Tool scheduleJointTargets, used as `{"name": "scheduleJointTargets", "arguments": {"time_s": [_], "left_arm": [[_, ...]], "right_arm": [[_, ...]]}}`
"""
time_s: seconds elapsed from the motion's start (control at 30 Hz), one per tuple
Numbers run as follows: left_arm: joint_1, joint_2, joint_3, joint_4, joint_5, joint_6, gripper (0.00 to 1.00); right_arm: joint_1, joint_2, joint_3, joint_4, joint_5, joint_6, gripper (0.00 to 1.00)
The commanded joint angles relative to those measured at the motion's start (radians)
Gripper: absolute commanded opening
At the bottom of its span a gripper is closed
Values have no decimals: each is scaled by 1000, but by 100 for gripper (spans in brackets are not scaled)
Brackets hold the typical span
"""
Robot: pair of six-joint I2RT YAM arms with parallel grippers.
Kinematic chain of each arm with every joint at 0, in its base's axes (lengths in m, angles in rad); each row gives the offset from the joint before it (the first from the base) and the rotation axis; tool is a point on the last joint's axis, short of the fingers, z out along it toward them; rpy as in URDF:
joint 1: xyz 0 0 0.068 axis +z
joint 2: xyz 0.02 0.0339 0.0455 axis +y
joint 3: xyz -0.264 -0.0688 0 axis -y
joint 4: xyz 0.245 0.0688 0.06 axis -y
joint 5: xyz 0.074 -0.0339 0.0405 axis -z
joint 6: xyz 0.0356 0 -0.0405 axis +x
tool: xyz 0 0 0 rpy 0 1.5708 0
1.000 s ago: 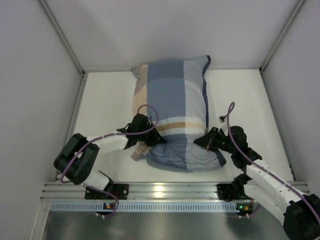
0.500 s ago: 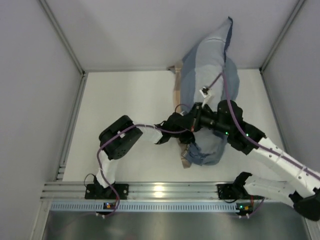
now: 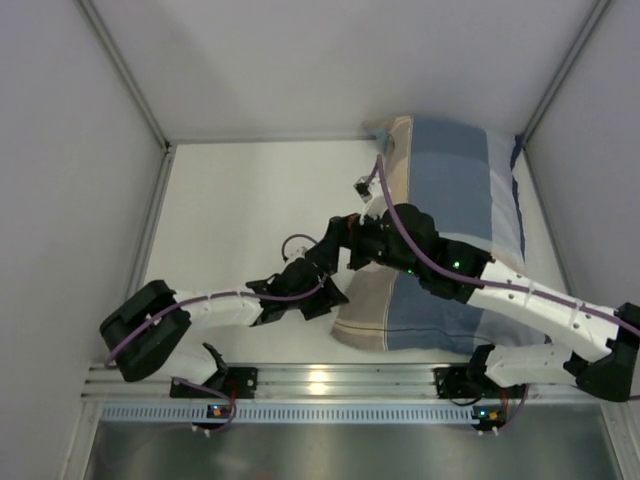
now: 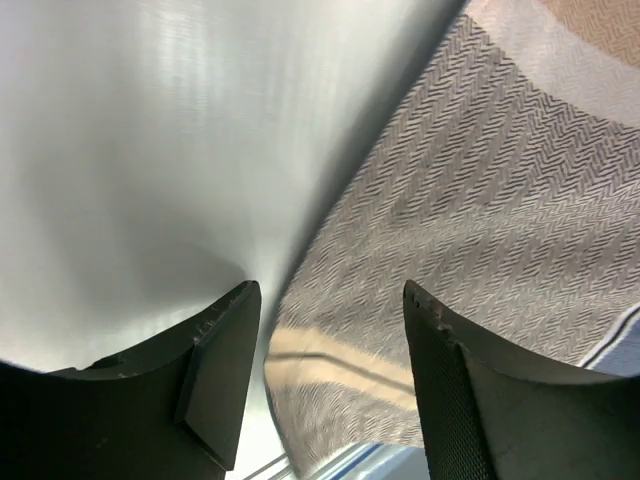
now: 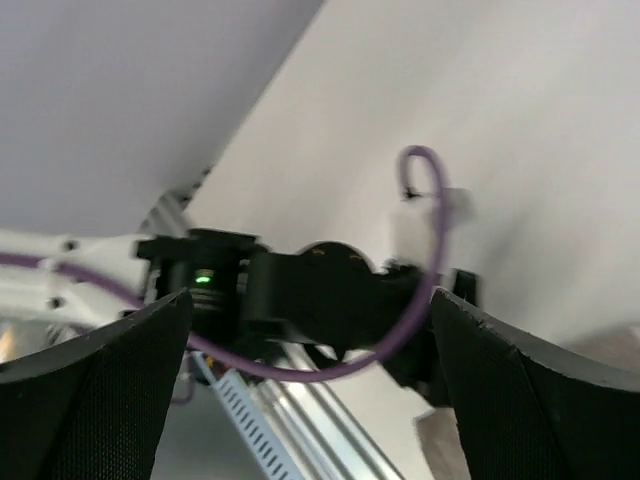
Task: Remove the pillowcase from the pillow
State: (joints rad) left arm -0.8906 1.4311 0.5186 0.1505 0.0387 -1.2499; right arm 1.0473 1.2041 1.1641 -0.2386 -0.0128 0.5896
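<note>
The left arm (image 3: 215, 308) and the right arm (image 3: 530, 305) look the same — smooth white tubes joined by chunky black round joints (image 3: 140, 335). A thin purple cable (image 3: 385, 195) runs along each arm and curls into loops. A tiny green light (image 5: 205, 278) glows on a black part. The left hand (image 4: 330, 380) and the right hand (image 5: 308, 300) each have two dark, flat fingers (image 4: 470, 400) — with a fine, dotty skin.

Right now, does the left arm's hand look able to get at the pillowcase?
Probably yes: the left hand is open, the pillowcase edge lies just ahead of it in the wrist view, and nothing shows between them.
</note>
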Motion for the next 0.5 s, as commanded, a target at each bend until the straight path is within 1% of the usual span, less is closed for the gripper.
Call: {"name": "scheduleJointTargets", "arguments": {"time_s": [0.0,0.03,0.07,0.1,0.13,0.17,0.2,0.23,0.27,0.3,0.33,0.37,0.4,0.43,0.47], "left_arm": [[1,-93,49,-247,-126,78,66],[1,-144,50,-264,-135,89,67],[1,-165,54,-281,-146,119,68],[1,-185,67,-293,-152,136,72],[2,-205,81,-298,-145,164,72],[2,-205,99,-301,-137,223,72],[2,-204,119,-304,-125,251,73],[2,-195,162,-304,-111,282,73],[4,-189,190,-304,-100,334,73],[5,-179,219,-308,-103,352,73],[12,-152,294,-324,-111,371,77],[33,-132,338,-334,-105,406,78],[48,-106,386,-359,-89,420,80],[68,-37,435,-367,-60,435,80],[111,1,540,-374,22,454,80]], "right_arm": [[-67,-164,22,-176,376,7,99],[-113,-205,22,-282,392,10,99],[-160,-230,16,-318,373,4,99],[-275,-254,0,-339,354,-11,100],[-343,-305,-27,-387,337,-17,100],[-407,-328,-41,-407,321,-23,100],[-535,-345,-53,-430,314,-33,100],[-602,-365,-72,-448,297,-66,99],[-732,-367,-79,-471,222,-89,99],[-798,-357,-89,-482,174,-118,99],[-867,-350,-118,-484,116,-129,100],[-983,-341,-133,-470,23,-142,99],[-1027,-310,-151,-462,-27,-161,100],[-1084,-298,-182,-452,-61,-172,100],[-1118,-284,-199,-440,-108,-181,99]]}}
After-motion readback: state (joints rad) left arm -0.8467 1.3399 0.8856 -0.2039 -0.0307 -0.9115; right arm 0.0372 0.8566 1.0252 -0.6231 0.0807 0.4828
